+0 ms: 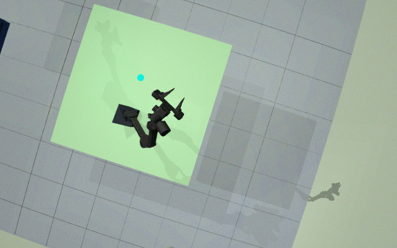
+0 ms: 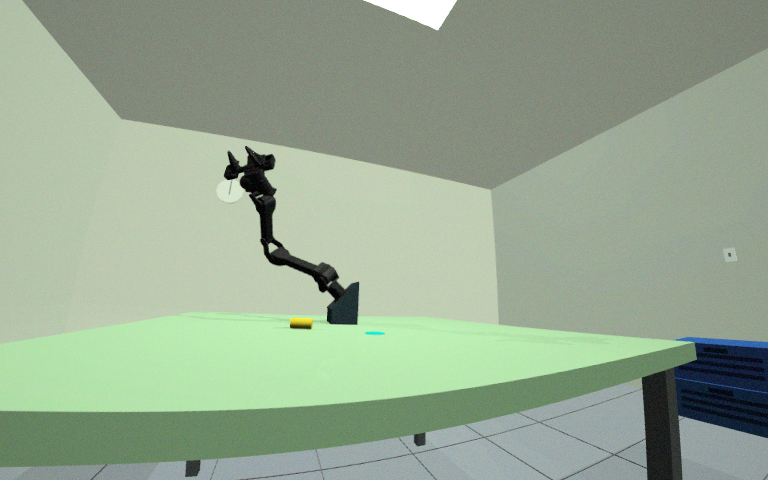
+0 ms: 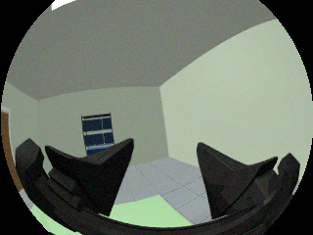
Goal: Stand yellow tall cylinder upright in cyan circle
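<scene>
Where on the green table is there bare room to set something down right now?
Bare stretches: the wide near part of the green table in front of the yellow cylinder, and the far side beyond the cyan circle. The crowded strip runs from the cylinder past the arm base to the circle. The tool is raised high, open and holding nothing.
</scene>
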Robot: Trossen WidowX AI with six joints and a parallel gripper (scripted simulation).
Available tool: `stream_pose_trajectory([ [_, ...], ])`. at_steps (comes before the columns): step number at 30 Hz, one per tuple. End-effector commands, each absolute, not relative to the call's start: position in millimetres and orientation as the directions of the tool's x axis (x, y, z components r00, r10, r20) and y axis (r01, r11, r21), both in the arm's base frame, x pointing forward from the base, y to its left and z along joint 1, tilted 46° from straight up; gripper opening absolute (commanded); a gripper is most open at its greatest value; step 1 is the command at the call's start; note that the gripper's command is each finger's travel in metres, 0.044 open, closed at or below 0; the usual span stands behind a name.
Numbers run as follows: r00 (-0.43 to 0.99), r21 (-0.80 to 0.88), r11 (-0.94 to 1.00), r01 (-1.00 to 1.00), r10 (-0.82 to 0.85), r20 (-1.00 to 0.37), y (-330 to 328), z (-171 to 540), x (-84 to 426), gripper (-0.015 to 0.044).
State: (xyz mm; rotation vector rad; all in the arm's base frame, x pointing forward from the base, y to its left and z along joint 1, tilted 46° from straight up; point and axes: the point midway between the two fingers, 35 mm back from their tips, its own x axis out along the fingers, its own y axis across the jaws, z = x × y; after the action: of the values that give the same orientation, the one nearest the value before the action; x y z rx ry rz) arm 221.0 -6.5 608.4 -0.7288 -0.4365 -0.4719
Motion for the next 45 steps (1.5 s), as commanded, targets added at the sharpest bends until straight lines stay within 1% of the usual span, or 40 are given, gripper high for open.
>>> stream_pose_trajectory([
  [1,0.862,-0.612,0.615,0.497,-0.266,0.432,-4.3,580.5,248.9,0.0309],
  [7,0.92,-0.739,0.554,0.383,-0.296,0.255,-4.7,529.9,288.1,0.0309],
  [12,0.938,-0.821,0.504,0.267,-0.332,0.102,-8.6,484.7,313.1,0.0309],
  [17,0.926,-0.878,0.458,0.136,-0.373,-0.051,-15.4,438.2,330.8,0.0309],
  [22,0.886,-0.909,0.417,-0.006,-0.42,-0.199,-24.3,391.6,341.1,0.0309],
  [27,0.817,-0.911,0.383,-0.154,-0.468,-0.335,-34.9,346.1,344.1,0.0309],
  [33,0.703,-0.875,0.352,-0.332,-0.526,-0.479,-48.9,294.6,338.6,0.0309],
  [39,0.559,-0.798,0.333,-0.502,-0.579,-0.594,-63.4,248.2,324.2,0.0309],
  [45,0.392,-0.683,0.327,-0.654,-0.625,-0.675,-77.4,208.3,302.4,0.0309],
])
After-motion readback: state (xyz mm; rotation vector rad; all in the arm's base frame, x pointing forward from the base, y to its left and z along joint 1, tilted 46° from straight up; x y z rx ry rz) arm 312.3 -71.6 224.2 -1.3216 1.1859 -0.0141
